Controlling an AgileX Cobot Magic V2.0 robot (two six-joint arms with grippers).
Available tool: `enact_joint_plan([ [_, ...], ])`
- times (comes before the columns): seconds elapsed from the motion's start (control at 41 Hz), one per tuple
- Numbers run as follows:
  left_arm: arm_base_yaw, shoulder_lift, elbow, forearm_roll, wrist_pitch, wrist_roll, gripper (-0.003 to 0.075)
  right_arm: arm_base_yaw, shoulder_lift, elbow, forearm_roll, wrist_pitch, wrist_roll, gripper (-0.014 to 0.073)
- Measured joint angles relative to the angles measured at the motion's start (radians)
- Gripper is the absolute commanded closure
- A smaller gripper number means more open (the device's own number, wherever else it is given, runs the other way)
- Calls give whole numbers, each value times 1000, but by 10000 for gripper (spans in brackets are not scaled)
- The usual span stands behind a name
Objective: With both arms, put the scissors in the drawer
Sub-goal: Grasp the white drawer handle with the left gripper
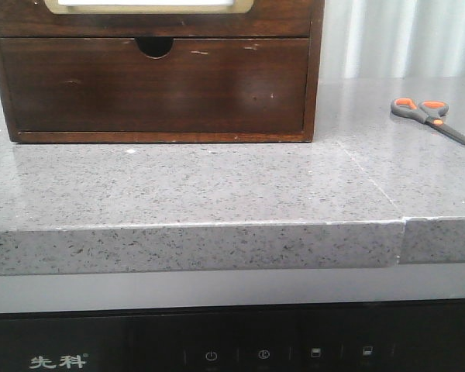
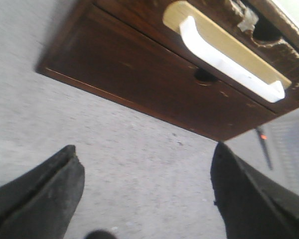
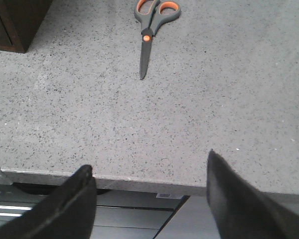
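Observation:
The drawer (image 1: 155, 85) sits pushed in flush with its dark wooden case, the half-round notch in its top edge showing. The scissors (image 1: 432, 118) lie flat on the grey counter to the right of the case, handles toward it and blades closed. No arm shows in the front view. In the left wrist view my left gripper (image 2: 144, 149) is open above bare counter, facing the drawer front (image 2: 154, 84); the scissors (image 2: 263, 144) show small beyond the case. My right gripper (image 3: 148, 162) is open over the counter's front edge, well short of the scissors (image 3: 148, 35), whose blade tips point toward it.
The wooden case (image 1: 315, 77) stands at the back left of the speckled counter (image 1: 194, 186). Above the drawer is a cream plate with a white handle (image 2: 224, 55). A seam (image 1: 404, 225) splits the counter's front edge. A black appliance panel (image 1: 217, 353) lies below.

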Motion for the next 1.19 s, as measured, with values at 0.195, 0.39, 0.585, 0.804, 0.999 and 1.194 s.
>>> enact_joint_plan([
  [0.195, 0, 152, 0, -415, 16, 338, 209, 0, 0, 0, 0, 0, 0, 95],
  [0.39, 0, 276, -18, -682, 85, 540, 209, 0, 0, 0, 0, 0, 0, 95],
  [0.585, 0, 383, -84, -744, 190, 590, 209, 0, 0, 0, 0, 0, 0, 95],
  [0.804, 0, 487, -170, -757, 234, 597, 209, 0, 0, 0, 0, 0, 0, 95],
  [0.999, 0, 570, -245, -776, 234, 597, 210, 0, 0, 0, 0, 0, 0, 95],
  [1.194, 0, 645, -301, -776, 259, 597, 258, 0, 0, 0, 0, 0, 0, 95],
])
